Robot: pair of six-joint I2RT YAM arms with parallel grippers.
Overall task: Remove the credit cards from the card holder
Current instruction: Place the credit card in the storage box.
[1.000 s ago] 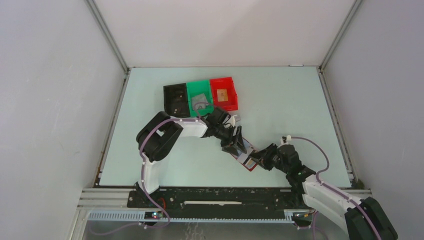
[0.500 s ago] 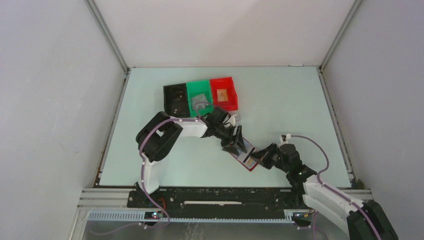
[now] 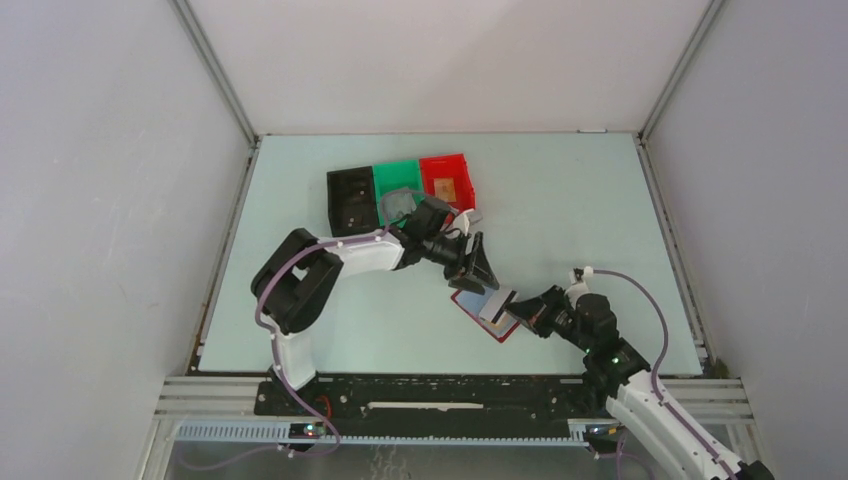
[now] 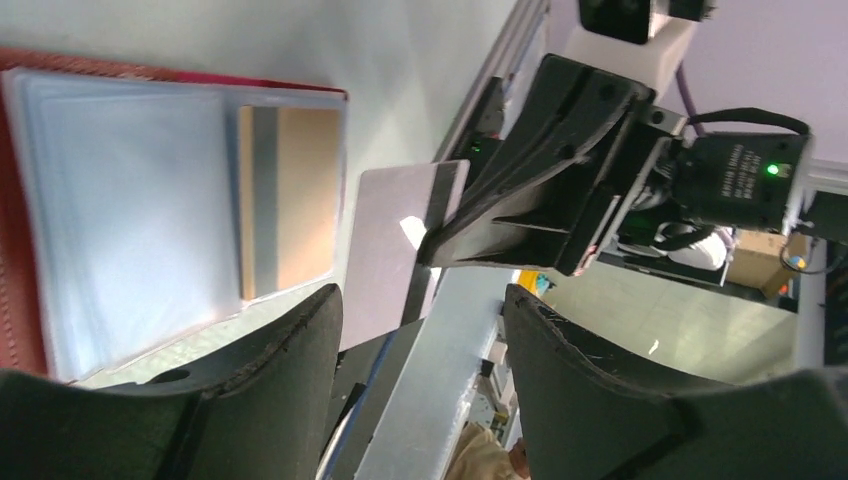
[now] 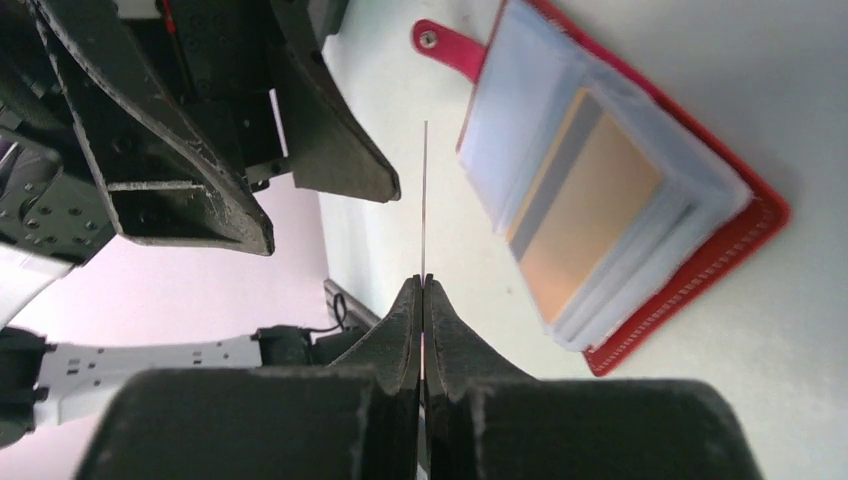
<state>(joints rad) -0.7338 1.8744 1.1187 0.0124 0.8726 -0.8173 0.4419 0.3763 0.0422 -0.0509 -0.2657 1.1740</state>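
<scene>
The card holder, a dark-red wallet, lies open on the table, its clear sleeves up. In the right wrist view its red rim and strap tab show. A tan credit card sits in a sleeve and shows again as the tan card in the left wrist view. My right gripper is shut on a pale blue-grey credit card, seen edge-on and clear of the sleeves. From above, that card hangs over the holder. My left gripper hovers open and empty just behind the holder.
Three small bins stand in a row at the back: black, green, red. A grey card lies in the green one and a tan card in the red one. White walls enclose the table.
My right gripper has shut on the pale card and lifted it up out of the holder. The left gripper has lifted off the holder and moved back.
</scene>
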